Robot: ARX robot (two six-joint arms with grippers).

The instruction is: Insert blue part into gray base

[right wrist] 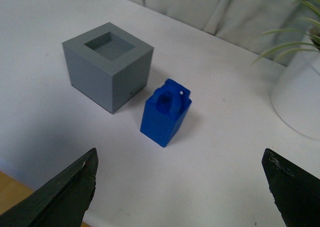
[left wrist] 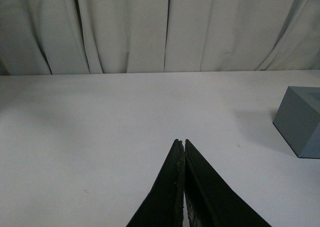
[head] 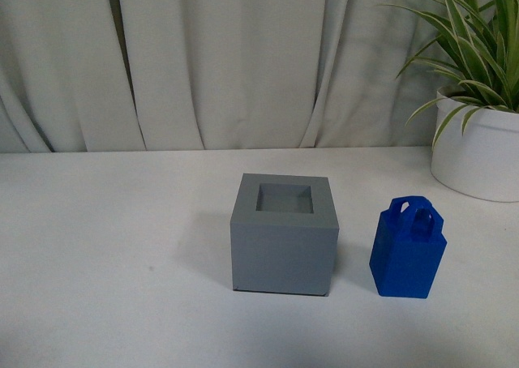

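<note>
- Fingers of the left gripper (left wrist: 180, 143) are pressed together with nothing between them. They hang over bare counter (head: 122, 263), well apart from the gray base (left wrist: 300, 122) on its left side.
- Fingers of the right gripper (right wrist: 180, 154) are spread wide and hold nothing. They hover on the near side of the gray base, with the blue part (right wrist: 165, 112) beyond the gap between them.
- Blue part (head: 408, 250): bright blue and matte, a tall square prism with bevelled shoulders and a small loop handle on top. It is narrower than the gray base.
- It stands upright on the counter just to the right of the gray base (head: 284, 238). The two are near but do not touch.
- Gray base (right wrist: 107, 67): a matte gray cube with a square recess in its top face.
- Count: one blue part, one gray base, one white pot (head: 478, 153), two pairs of fingers.
- Containers: the recess of the gray base shows only its own gray floor. The white pot, behind and well to the right of the gray base, holds a plant (head: 478, 44) with long striped green leaves.
- Pale curtain (head: 243, 60) hangs behind the gray base at the far edge of the counter.
</note>
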